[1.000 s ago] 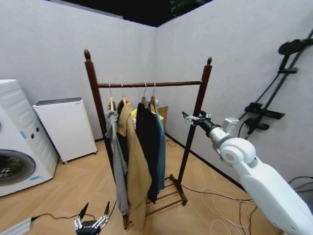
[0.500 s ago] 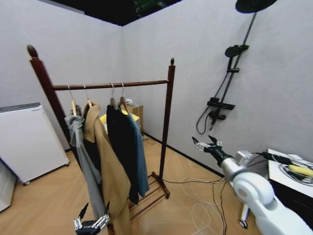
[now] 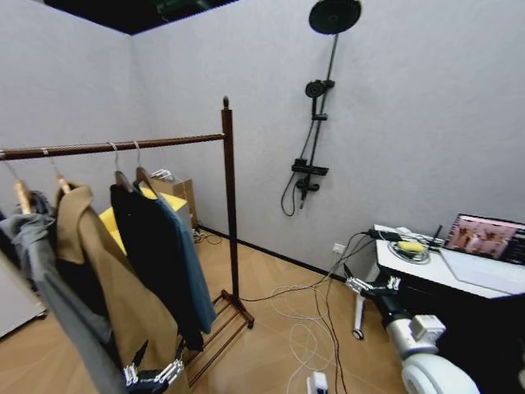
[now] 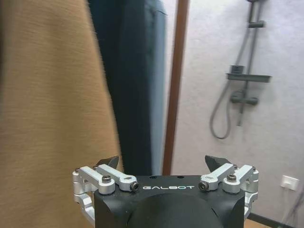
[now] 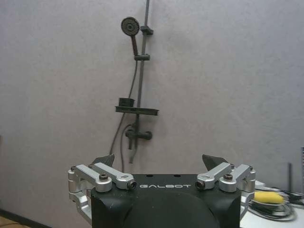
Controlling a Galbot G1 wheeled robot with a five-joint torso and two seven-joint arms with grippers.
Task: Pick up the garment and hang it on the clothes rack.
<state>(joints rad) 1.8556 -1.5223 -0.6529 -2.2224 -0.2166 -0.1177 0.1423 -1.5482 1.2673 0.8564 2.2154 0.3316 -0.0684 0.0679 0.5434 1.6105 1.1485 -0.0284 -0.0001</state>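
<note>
Both grippers spread and empty by the rack

Low at front, the left gripper (image 3: 156,361) gapes wide, holding nothing, just before the soft tan coat (image 3: 115,304). Beside it the teal garment (image 3: 168,263) hangs from the wooden clothes rack (image 3: 229,197). Rightward, the right gripper (image 3: 354,279) hovers splayed near loose floor cables (image 3: 308,324), facing the black shower pole (image 3: 316,123).

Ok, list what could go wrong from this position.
1. Loose white cables and a power strip lie on the floor near the clothes rack; driving over them could snag the base.
2. The open left gripper sits close to the tan coat, so it might catch that instead of the teal garment.
3. The open right gripper hangs near the desk and its wiring.
</note>
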